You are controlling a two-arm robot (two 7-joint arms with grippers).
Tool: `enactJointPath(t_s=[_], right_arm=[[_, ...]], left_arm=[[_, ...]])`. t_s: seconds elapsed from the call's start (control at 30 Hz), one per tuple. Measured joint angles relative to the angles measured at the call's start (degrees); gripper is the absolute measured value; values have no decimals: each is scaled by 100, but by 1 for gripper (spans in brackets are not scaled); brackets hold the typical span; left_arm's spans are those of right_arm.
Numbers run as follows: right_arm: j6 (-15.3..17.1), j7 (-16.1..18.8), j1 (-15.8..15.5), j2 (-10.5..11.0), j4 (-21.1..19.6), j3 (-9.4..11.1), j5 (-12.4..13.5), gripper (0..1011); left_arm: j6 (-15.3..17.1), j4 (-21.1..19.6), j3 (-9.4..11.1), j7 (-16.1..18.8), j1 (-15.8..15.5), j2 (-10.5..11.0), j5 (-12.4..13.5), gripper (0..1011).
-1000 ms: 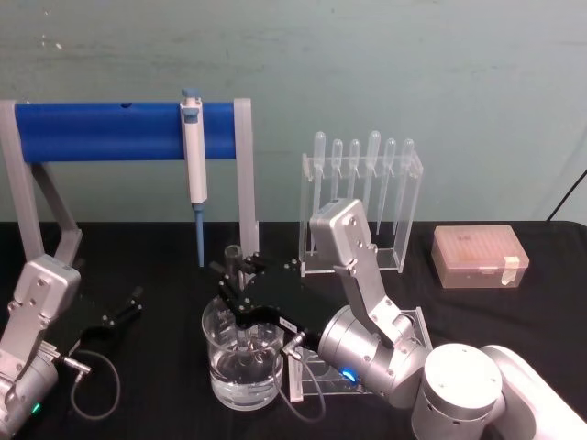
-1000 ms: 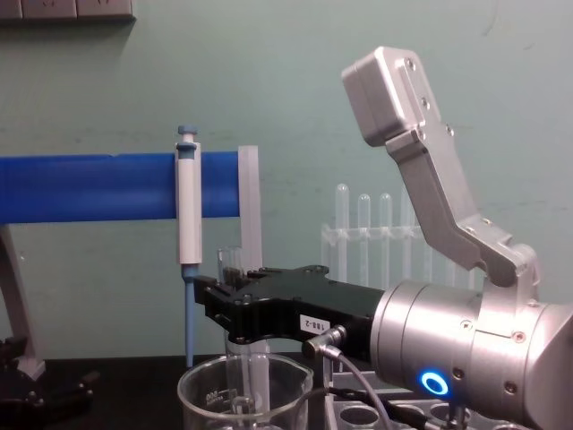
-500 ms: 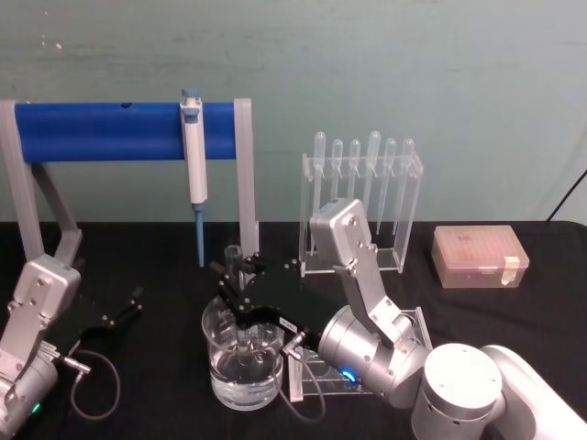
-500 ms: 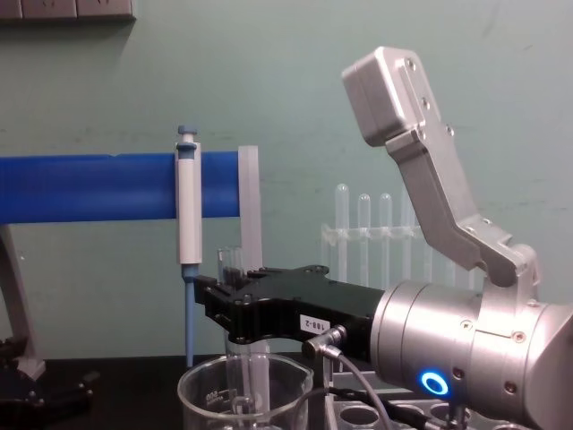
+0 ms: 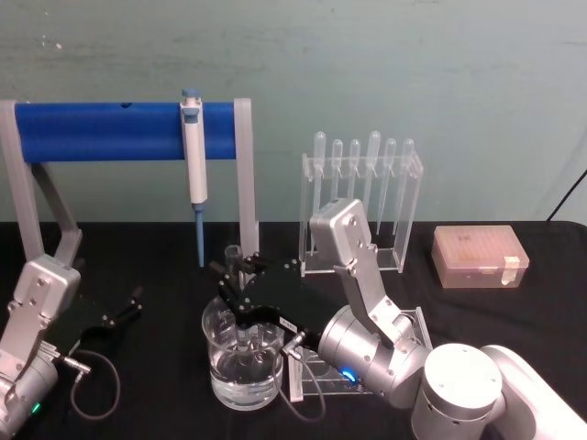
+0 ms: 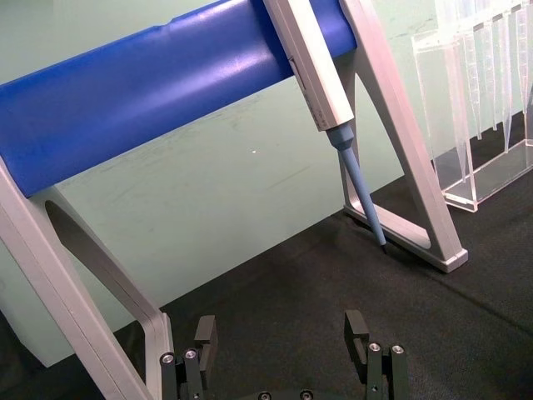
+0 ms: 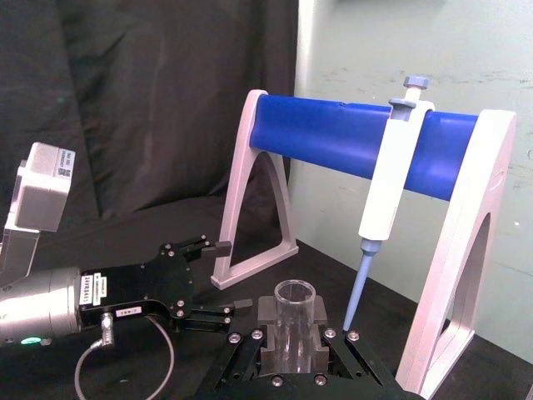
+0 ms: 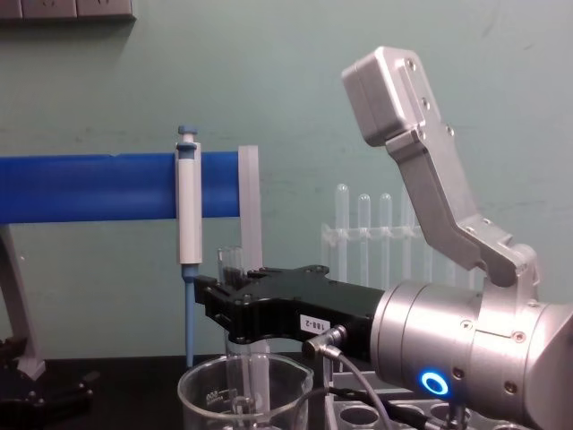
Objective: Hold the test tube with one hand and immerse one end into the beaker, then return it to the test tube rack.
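Note:
My right gripper (image 5: 237,280) is shut on the test tube (image 5: 235,254), holding it upright above the beaker (image 5: 242,365). In the chest view the test tube (image 8: 231,261) passes down through the black right gripper (image 8: 229,306). Its round lower end hangs inside the beaker (image 8: 206,394), below the rim. Clear liquid fills the beaker's lower part; I cannot tell if the tube's end touches it. The right wrist view shows the test tube (image 7: 296,321) clamped between the fingers (image 7: 266,310). My left gripper (image 5: 124,308) rests open near the table at the left, also seen as left gripper (image 6: 281,333).
A blue-bar stand (image 5: 101,130) holds a white-and-blue pipettor (image 5: 193,165) behind the beaker. A clear pipette stand (image 5: 363,206) with several pipettes is at the back right, with an orange tip box (image 5: 479,257) farther right. A clear tube rack (image 8: 358,417) lies under my right arm.
The right gripper and test tube have not moved. In the chest view the left gripper has not moved.

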Motion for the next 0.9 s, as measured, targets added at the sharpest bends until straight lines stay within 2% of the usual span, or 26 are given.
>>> enactJointPath(t_s=[0.9], right_arm=[[0,1,0,0,0,0,0,230]], left_arm=[[0,0,0,0,0,0,0,1000]])
